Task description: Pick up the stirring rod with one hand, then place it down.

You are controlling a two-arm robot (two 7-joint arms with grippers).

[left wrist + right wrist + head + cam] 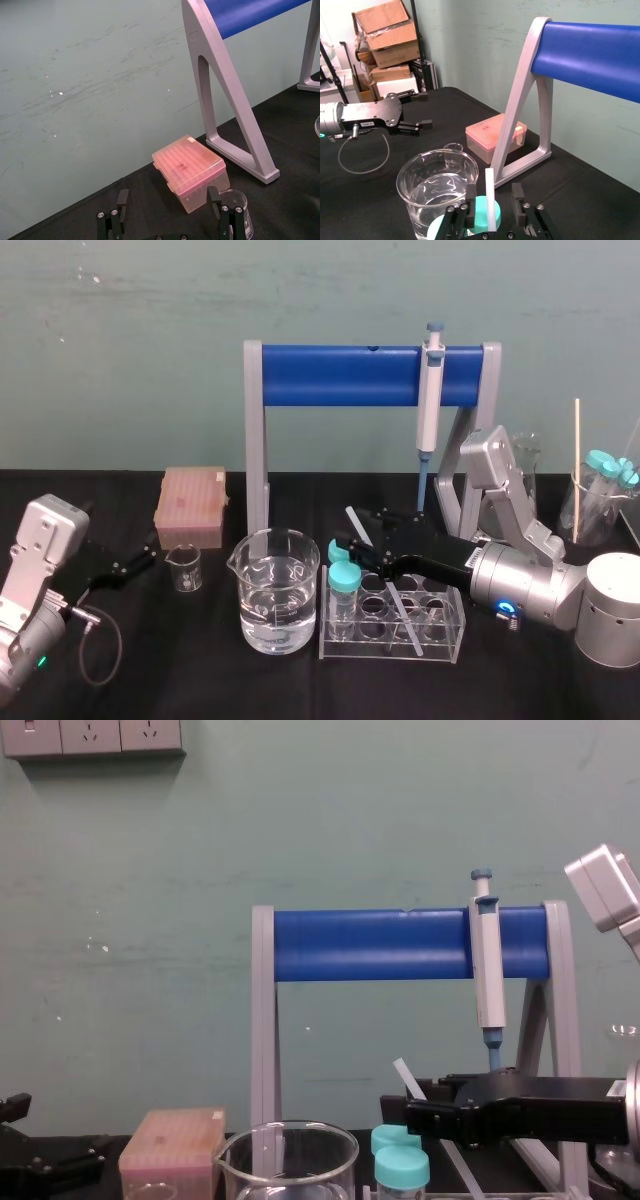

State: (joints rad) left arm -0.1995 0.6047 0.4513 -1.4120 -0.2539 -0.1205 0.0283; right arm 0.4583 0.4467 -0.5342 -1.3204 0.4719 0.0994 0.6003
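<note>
The right pincer [493, 192], half open, straddles the tilted stirring rod [490, 200] above the tube rack [440, 635]; left pincer [150, 548] open at worktop's [200, 680] left edge.

A black-covered table [300, 690] carries laboratory ware: a pink tip box [191, 506] at the left, a small empty beaker [184, 567] just in front of it, a large beaker [274, 590] of clear liquid, a clear tube rack [392, 625] beside that, and a grey-legged, blue-barred stand [340, 376] behind.
</note>
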